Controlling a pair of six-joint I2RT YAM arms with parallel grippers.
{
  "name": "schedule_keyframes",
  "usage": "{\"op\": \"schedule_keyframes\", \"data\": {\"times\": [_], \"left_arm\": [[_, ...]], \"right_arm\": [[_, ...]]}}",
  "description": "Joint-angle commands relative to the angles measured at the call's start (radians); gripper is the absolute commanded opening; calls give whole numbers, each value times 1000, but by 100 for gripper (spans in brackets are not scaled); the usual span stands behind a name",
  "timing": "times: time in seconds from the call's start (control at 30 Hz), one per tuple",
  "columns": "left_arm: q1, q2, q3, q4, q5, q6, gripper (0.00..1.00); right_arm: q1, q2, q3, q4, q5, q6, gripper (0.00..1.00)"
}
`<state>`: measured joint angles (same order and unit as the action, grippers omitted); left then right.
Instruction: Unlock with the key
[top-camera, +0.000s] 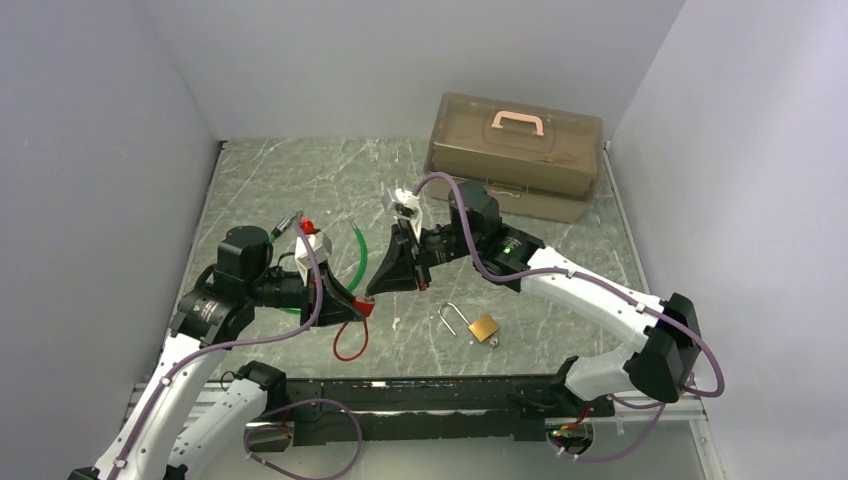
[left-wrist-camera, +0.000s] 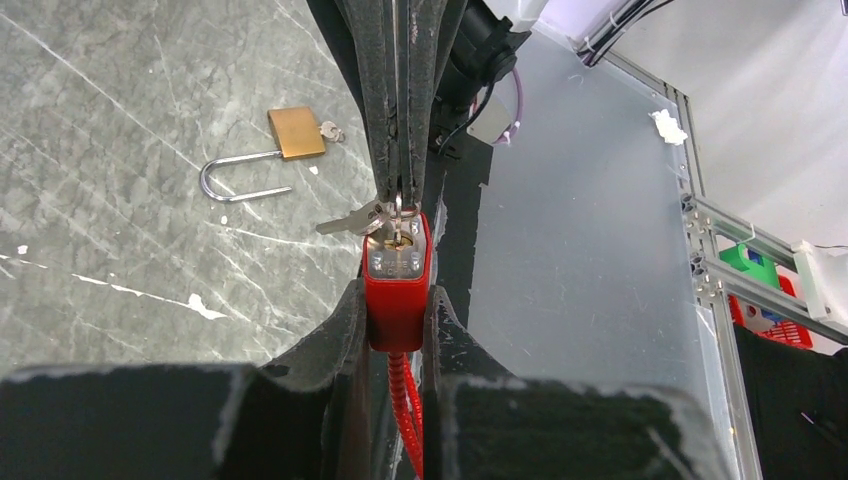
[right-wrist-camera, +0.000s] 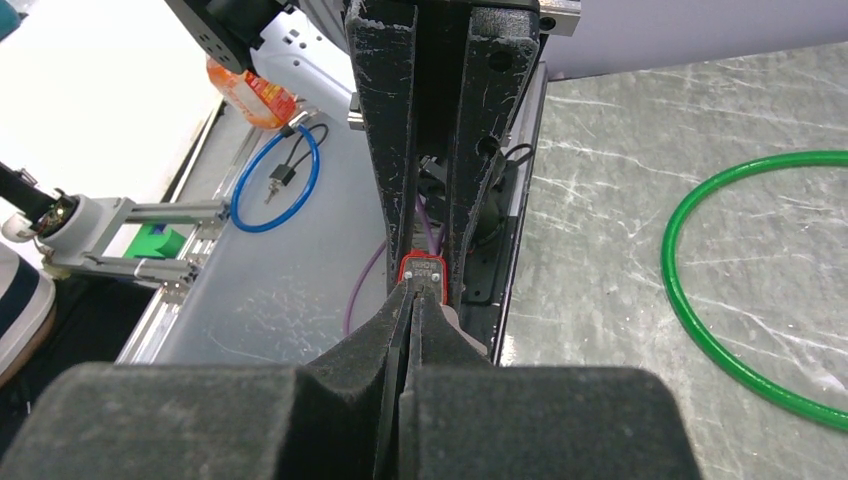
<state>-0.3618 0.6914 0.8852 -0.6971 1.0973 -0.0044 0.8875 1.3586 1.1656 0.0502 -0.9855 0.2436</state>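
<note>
A red padlock with a red cable sits clamped between the fingers of my left gripper, keyhole face pointing away from the wrist. A silver key stands in that keyhole, and a second key hangs off its ring to the left. My right gripper comes in from the opposite side, its jaws pressed together on the key right at the red padlock. From above, the left gripper and right gripper meet tip to tip over the table's middle.
A brass padlock with its shackle swung open lies on the marble table right of the grippers. A green cable loop lies behind them. A brown toolbox stands at the back right. A blue cable loop lies on the front shelf.
</note>
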Motion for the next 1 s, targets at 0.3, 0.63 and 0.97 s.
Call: {"op": "schedule_keyframes", "data": {"times": [0.3, 0.63, 0.97], "left_arm": [[-12, -19, -13, 3, 66, 33, 0], [-14, -10, -4, 8, 55, 35, 0], [-14, -8, -2, 17, 52, 29, 0]], "right_arm": [[-24, -61, -21, 58, 55, -11, 0], [-16, -53, -41, 105, -41, 33, 61], [23, -5, 25, -18, -20, -58, 22]]}}
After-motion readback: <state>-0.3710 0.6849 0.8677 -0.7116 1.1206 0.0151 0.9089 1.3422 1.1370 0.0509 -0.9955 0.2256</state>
